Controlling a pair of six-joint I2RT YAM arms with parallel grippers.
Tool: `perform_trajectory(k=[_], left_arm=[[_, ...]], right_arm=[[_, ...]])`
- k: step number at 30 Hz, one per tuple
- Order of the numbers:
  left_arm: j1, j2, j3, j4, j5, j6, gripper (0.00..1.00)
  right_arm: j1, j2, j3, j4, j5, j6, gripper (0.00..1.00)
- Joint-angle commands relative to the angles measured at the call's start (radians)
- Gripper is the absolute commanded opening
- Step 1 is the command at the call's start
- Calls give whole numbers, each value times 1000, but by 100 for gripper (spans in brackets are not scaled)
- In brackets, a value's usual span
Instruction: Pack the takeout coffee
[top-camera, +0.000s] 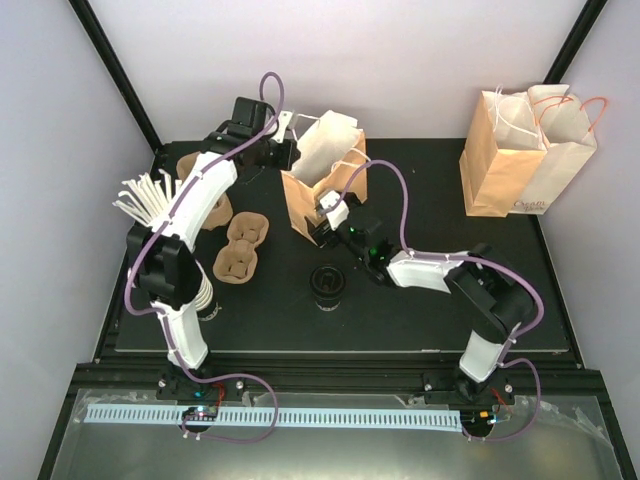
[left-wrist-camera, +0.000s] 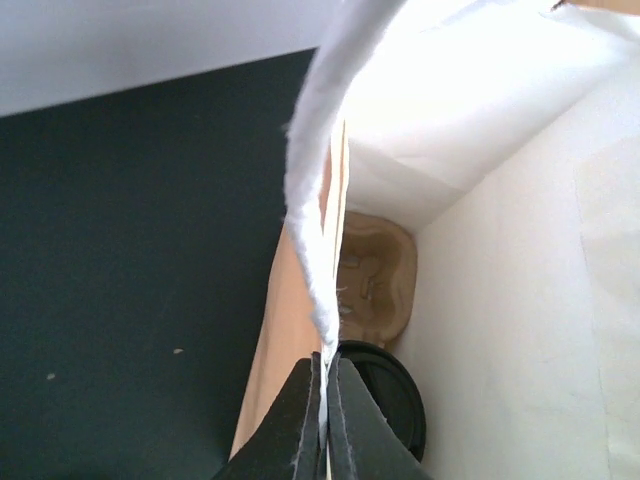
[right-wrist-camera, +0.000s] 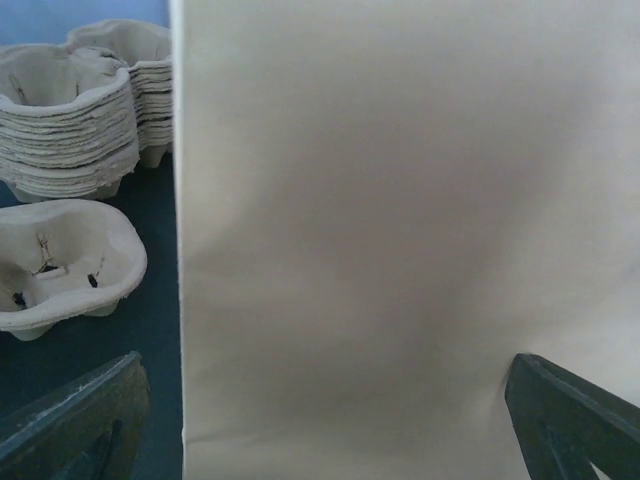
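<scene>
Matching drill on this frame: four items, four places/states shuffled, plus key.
Items
1. left pincer
2. right pincer
3. lidded cup, top view
4. pulp carrier, left wrist view

Places/states
A. standing on the table, outside the bag
B. shut on the bag's edge
C. down inside the bag
D. open, facing the bag's outer wall

Pairs: 1-B, 2-D, 3-A, 4-C

You worked a lab test cell: white walls (top-camera: 420, 60), black tabletop (top-camera: 430, 300), left arm (top-camera: 190, 210) and right arm (top-camera: 440, 272) bolted alongside.
</scene>
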Motion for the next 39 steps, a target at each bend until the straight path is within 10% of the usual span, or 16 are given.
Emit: perform_trajectory(k=[1, 39], left_arm=[[23, -56, 38, -38, -95, 6, 1], [69, -40, -19, -16, 46, -102, 2]], right_arm=[[-3, 58, 88, -55, -51, -44, 100], [-7, 72, 60, -11, -49, -87, 100]])
